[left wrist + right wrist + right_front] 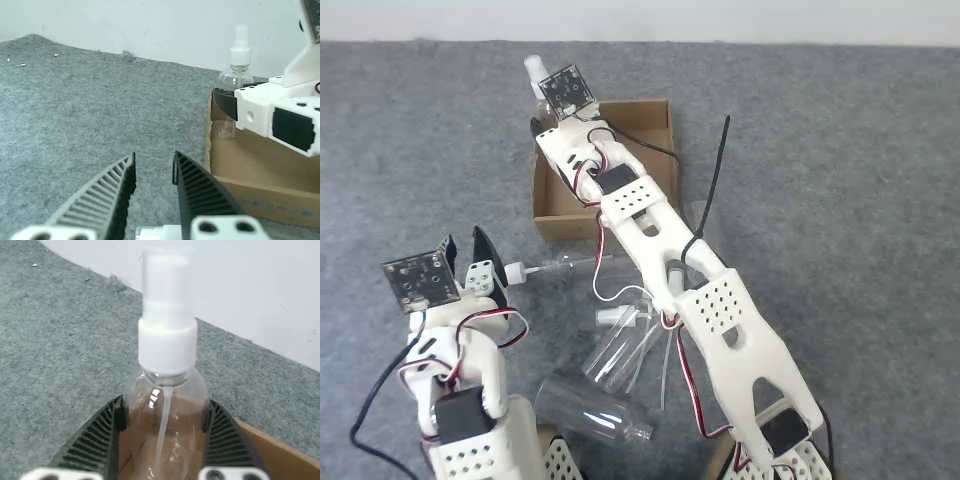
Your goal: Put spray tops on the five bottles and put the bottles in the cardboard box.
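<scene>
My right gripper (162,445) is shut on a clear bottle (167,390) fitted with a white spray top (166,315), holding it upright over the far left corner of the cardboard box (650,130). The same bottle (235,75) stands at the box's (250,165) corner in the left wrist view. My left gripper (468,248) stands open near the table's front left, its fingers (192,195) apart with nothing between them. A loose spray top (515,271) with its tube lies just right of it, and this spray top (155,232) lies right under the fingers.
Clear bottles lie on the grey felt in front of the box: one (620,345) beside a white spray top (615,317), a larger one (585,408) nearer the front. The right arm (720,310) stretches diagonally across them. Open felt lies to the left and right.
</scene>
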